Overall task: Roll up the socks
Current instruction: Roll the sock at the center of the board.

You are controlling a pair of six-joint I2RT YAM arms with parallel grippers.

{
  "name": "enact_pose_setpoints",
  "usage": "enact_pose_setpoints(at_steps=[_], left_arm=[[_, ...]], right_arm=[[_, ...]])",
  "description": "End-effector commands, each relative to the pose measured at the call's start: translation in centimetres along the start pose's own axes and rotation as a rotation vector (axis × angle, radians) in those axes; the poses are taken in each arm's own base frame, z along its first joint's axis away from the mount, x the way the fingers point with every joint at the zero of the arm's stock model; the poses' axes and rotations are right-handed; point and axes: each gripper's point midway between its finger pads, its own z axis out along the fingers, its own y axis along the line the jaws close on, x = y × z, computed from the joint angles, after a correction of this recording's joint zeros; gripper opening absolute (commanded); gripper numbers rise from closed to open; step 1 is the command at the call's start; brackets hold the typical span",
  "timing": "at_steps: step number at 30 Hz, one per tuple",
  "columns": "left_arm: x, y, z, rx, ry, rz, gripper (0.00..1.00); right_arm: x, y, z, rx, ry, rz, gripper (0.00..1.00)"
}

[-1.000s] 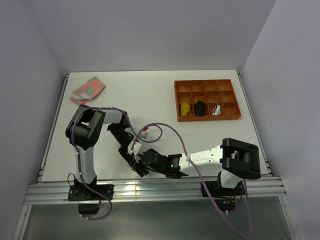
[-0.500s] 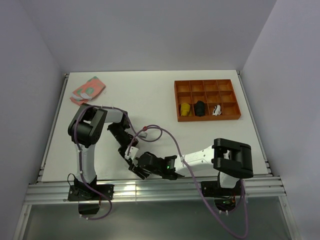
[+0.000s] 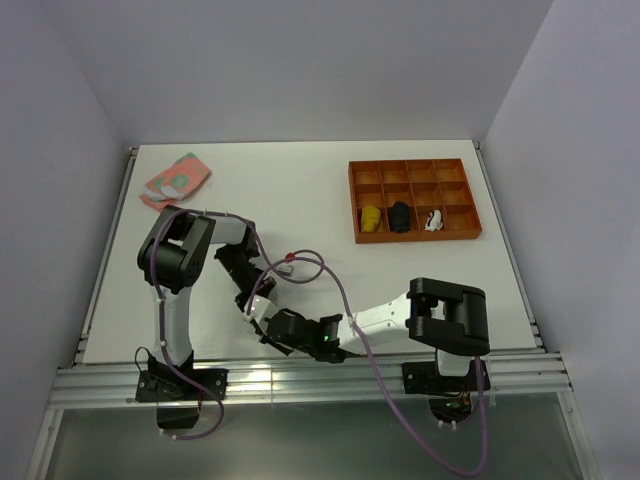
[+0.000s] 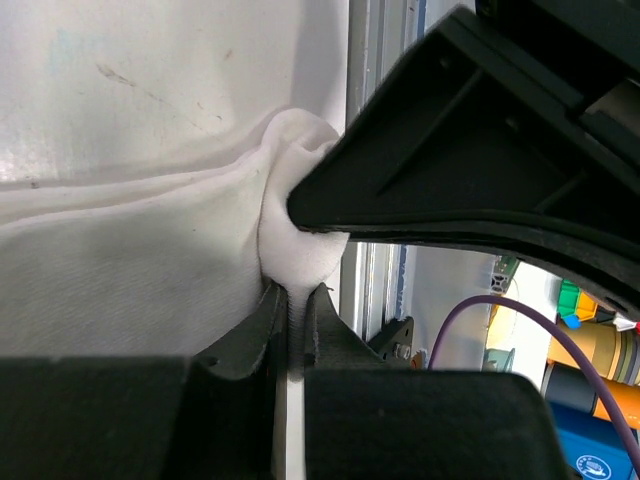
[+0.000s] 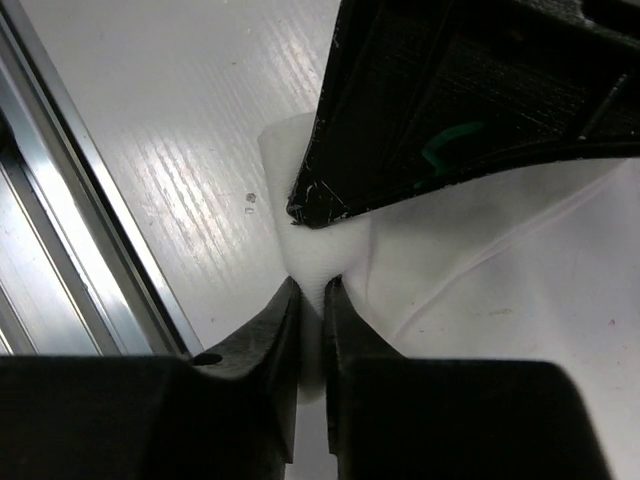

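The task is judged to be partly done. In the orange tray [image 3: 415, 239] at the far right of the table [image 3: 300, 190], three neighbouring compartments of the near row are filled: a yellow bundle [image 3: 371, 218], a black bundle [image 3: 400, 215] and a white and black bundle [image 3: 433, 219], which are taken to be socks already rolled. A pink and green fabric piece [image 3: 175, 180] lies flat at the far left corner, untouched, and may be a pair yet to be rolled. The work in hand is a white sock [image 4: 150, 260], which lies on the table close to its near edge, just in front of the metal rail, between the two arms. It is seen as thin, plain white cloth, spread mostly flat with long creases running toward one bunched end; no roll is formed in it yet, so the rolling itself and the placing are judged to remain. The left gripper [image 4: 293, 300] is closed almost fully, a thin fold of the bunched end being pinched between its jaws. The right gripper [image 5: 312, 295] is likewise drawn nearly together on a fold of the same end, so that the sock is held by both from opposite sides.
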Motion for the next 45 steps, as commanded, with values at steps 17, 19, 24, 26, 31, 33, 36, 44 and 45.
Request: enact_pose_setpoints(at_steps=[17,19,24,26,31,33,36,44,45], left_arm=[[-7.2,0.4,-5.3,-0.125,-0.318,0.050,0.11],[-7.7,0.6,-6.4,-0.140,-0.364,0.049,0.10],[-8.4,1.0,-9.5,-0.198,-0.471,0.041,0.10],[-8.5,1.1,-10.6,-0.216,-0.507,0.044,0.10],[-8.1,1.2,-12.1,-0.251,-0.554,0.037,0.09],[-7.9,1.3,-12.6,-0.265,-0.578,0.035,0.09],[-7.4,1.1,-12.5,-0.250,-0.570,0.035,0.09],[-6.0,1.1,-11.4,-0.219,-0.539,0.037,0.10],[-5.9,1.1,-11.3,-0.214,-0.533,0.049,0.10]], right_arm=[[3.0,-0.3,-0.2,0.027,0.087,0.040,0.00],[3.1,-0.4,-0.2,0.031,0.092,0.045,0.00],[3.4,-0.6,-0.6,0.030,0.100,0.060,0.00],[3.6,-0.7,-0.6,0.028,0.109,0.063,0.00],[3.9,-0.9,-0.5,0.025,0.128,0.072,0.00],[4.0,-1.0,-0.4,0.031,0.140,0.071,0.00],[4.0,-0.9,-0.3,0.023,0.145,0.072,0.00],[4.3,-0.9,-0.1,0.023,0.159,0.066,0.00],[4.4,-0.9,-0.1,0.024,0.163,0.064,0.00]])
